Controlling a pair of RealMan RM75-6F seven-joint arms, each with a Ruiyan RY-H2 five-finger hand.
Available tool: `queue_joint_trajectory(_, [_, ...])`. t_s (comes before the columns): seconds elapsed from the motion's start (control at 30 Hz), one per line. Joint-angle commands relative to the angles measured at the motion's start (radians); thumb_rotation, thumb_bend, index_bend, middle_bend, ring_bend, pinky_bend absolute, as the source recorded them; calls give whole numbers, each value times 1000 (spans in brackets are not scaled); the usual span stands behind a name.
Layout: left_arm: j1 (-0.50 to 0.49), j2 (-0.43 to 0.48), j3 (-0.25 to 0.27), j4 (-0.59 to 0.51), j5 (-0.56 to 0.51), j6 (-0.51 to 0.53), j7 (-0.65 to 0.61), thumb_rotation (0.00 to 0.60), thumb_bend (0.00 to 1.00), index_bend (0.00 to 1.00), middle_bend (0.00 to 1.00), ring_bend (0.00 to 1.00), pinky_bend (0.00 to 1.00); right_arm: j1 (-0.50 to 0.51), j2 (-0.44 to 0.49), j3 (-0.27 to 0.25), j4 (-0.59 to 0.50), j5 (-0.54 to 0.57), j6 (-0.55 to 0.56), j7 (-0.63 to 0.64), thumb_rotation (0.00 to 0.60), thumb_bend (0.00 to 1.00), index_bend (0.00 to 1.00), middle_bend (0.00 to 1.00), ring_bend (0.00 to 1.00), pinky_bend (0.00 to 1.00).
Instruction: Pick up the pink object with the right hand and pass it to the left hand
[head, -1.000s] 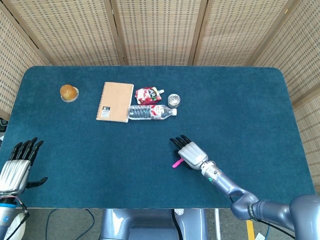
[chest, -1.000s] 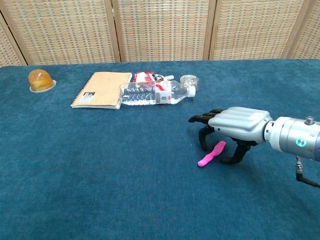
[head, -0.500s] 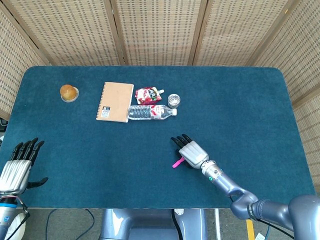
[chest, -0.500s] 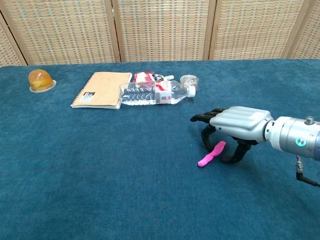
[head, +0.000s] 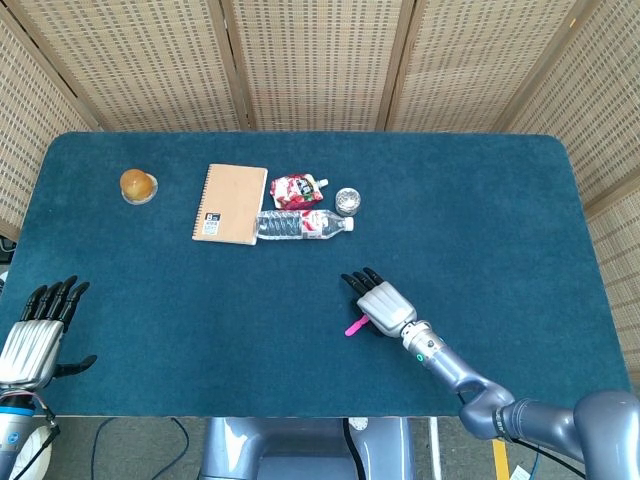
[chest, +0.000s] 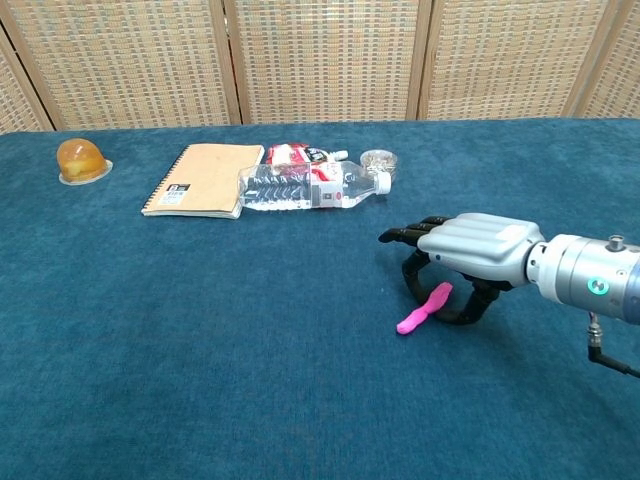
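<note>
Right hand: the right hand (chest: 470, 250) is low over the bench, palm down, fingers curled downward around the near end of the pink object; the fingertips (chest: 412, 284) reach the cloth. Whether they actually pinch the object cannot be told from either view.
Pink object: the pink object (chest: 423, 308) is a slim stick lying flat on the bench (chest: 200, 340), its upper end tucked under the right hand and its lower end poking out to the hand's left. In the head view it shows as a short pink sliver (head: 354, 325) just beside the hand's left edge (head: 383, 306).
Long axis: it runs diagonally, from under the palm out toward the bench's front and left side.
Key relation: the object is directly beneath and just left of the right hand, so that hand is by far the nearer; my judgement is that the grasp is being closed, not finished.
Left hand: the left hand (head: 35, 335) hovers over the far front-left corner of the bench, fingers straight and apart, holding nothing, well apart from the object.
Further out: a water bottle (chest: 310, 186), a notebook (chest: 203, 180), a red pouch (chest: 295, 155), a small round tin (chest: 378, 159) and an amber dome (chest: 80, 160) lie toward the back.
</note>
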Motion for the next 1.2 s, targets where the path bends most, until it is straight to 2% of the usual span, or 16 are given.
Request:
queue_joint_trajectory(0.03, [0,0,1,0,1,0,1,600,0,0,0,0,0,1,0,1,-1,3,-3,-5,600,507,533,49,0,0])
queue_joint_trajectory(0.2, [-1,0,2,-1,2,-1,0,600,0,0,0,0,0,2,1,3,-2,9,-6,-10,600,529,583,58,0,0])
queue_joint_trajectory(0.37, [-2,-1,2,0,2,-3,0,600,0,0,0,0,0,0,1,7,-5,18,-4,-8,600,596,616,68,0,0])
queue_joint_trajectory(0.7, [-12,-10,-2,13,4,-16,-13,600,0,0,0,0,0,0,22,44,-59,57,-3,25,600,609,652,88,0,0])
queue_joint_trajectory(0.97, [-58,0,-29,27,61,-28,-60,600,0,0,0,0,0,19,55,121,-148,125,-5,55,600,612,659,101,0,0])
queue_joint_trajectory(1.2, [-158,36,-86,48,143,-70,-118,600,0,0,0,0,0,76,77,225,-223,323,-74,16,600,611,663,101,0,0])
